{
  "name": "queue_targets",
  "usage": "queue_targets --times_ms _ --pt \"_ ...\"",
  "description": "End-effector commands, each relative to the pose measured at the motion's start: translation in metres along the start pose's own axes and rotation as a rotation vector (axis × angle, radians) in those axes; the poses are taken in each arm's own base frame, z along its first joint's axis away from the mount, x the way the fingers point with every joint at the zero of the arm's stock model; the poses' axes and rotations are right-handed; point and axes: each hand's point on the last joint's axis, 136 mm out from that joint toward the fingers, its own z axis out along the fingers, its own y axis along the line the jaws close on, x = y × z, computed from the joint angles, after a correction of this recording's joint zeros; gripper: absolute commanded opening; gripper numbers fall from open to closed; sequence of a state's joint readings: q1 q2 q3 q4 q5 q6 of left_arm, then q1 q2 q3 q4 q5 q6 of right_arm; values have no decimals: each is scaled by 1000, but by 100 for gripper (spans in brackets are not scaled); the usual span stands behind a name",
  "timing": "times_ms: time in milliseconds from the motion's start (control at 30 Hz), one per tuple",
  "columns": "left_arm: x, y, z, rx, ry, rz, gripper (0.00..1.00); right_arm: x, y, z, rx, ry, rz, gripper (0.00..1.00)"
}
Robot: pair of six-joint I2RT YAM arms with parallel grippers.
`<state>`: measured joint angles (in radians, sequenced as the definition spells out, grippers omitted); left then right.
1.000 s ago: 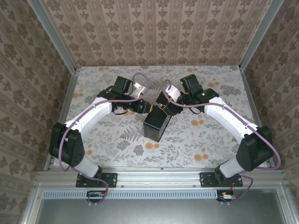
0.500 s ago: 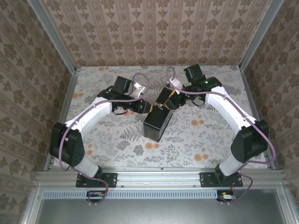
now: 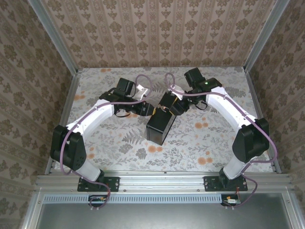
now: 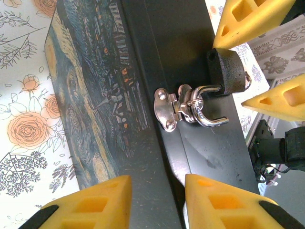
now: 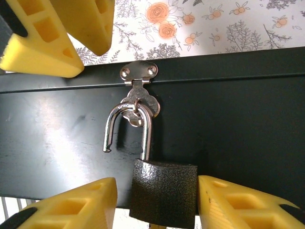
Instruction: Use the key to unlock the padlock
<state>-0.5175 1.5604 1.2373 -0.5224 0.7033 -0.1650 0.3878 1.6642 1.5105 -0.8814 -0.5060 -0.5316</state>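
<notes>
The padlock [image 5: 164, 193] is hooked on the hasp [image 5: 139, 71] on the black front of the box [image 5: 238, 119], its dark, grainy body lowest in the right wrist view. Its shackle [image 5: 147, 129] is threaded through the hasp's loop. One leg runs into the body, and the other ends free beside it (so the lock stands open).

The right fingers [image 5: 76, 205] are apart and flank the body. One looks to be right at its edge, and the other stands just off it with a sliver of black box showing between.

In the left wrist view the padlock sits between those two yellow tips. The hasp and shackle are just beside it, toward the lid [image 4: 86, 95], which is painted in blue and yellow swirls. The left fingers [image 4: 90, 202] straddle the edge where the lid meets the front, with a gap between them. Whether they press on the box I cannot tell.

From above, the box lies askew in the middle of the flowered counter [image 3: 205, 143], and both arms curve in from the sides to meet near its middle.
</notes>
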Motion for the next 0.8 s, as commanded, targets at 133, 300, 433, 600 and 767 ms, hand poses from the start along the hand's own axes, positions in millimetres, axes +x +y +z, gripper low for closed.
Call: queue_targets --times_ms 133,300,433,600,767 --pt "7 11 4 -41 28 -22 35 14 14 5 45 104 -71 35" --pt "7 11 4 -40 25 -23 35 21 19 13 71 155 -116 39" --pt "8 12 4 -39 25 -26 35 16 22 14 89 136 -135 39" --pt "8 12 5 -41 25 -26 35 9 27 11 97 103 -158 33" --pt "8 13 6 -41 25 -30 35 9 30 13 103 98 -167 27"
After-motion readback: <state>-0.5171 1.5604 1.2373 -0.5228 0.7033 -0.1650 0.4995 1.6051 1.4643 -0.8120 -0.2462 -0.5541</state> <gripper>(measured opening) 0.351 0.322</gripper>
